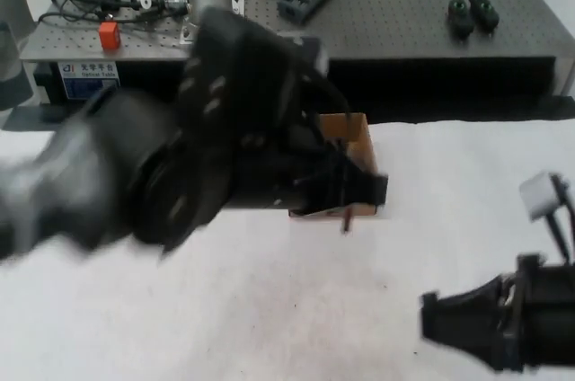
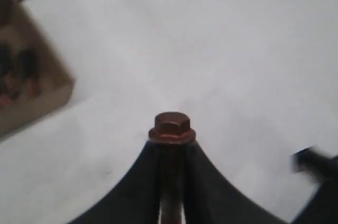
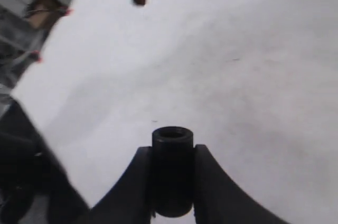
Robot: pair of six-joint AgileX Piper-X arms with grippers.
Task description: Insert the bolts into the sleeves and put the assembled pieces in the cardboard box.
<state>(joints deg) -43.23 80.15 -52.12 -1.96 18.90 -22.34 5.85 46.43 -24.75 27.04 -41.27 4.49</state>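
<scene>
Bolt tight in left end effector, black sleeve tight in right end effector

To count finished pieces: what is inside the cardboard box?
The cardboard box holds dark and coppery pieces, too blurred to count. In the high view the left arm covers most of its inside.
</scene>
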